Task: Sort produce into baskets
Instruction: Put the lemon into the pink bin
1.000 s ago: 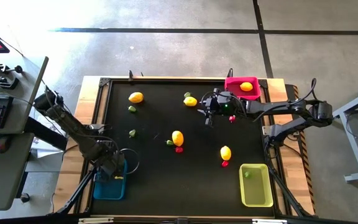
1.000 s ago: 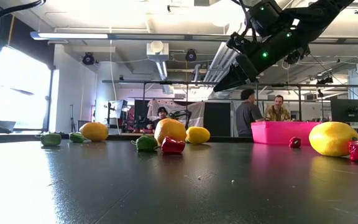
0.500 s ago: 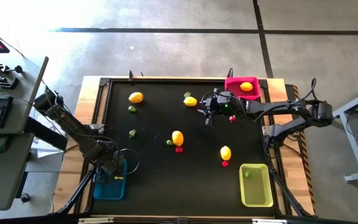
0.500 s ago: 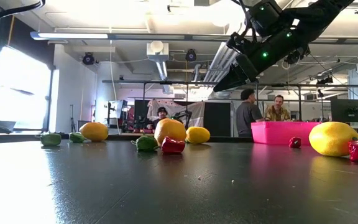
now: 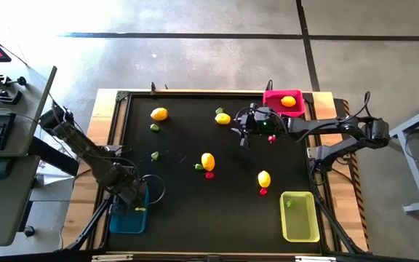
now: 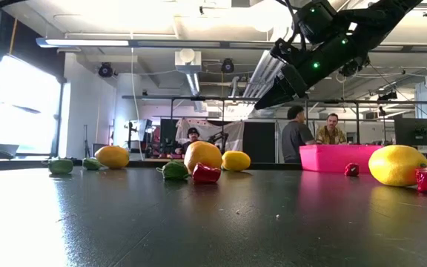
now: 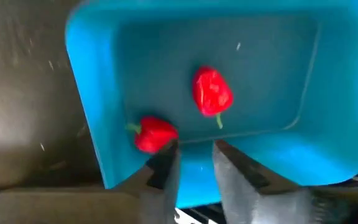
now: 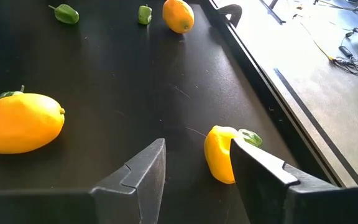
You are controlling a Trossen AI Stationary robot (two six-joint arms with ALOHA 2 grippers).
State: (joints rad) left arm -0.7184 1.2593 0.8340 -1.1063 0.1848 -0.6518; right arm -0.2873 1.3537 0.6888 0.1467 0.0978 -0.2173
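Produce: yellow fruit [image 8: 221, 154] is sitting on the counter [image 5: 180, 196] near the far edge.
Right pincer [image 8: 194, 171]: I am hanging over it, fingers apart and holding nothing, ready to grab.
Left pincer [image 7: 191, 165]: I am hovering released over the blue basket [image 7: 272, 155], where red peppers [image 7: 212, 91] go.

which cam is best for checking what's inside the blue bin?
Left wrist view: it looks straight into the blue bin and shows two red pieces inside, past the left gripper. The high view shows only the bin's front and right side, the rest hidden under the left arm. The low and right wrist views miss it.
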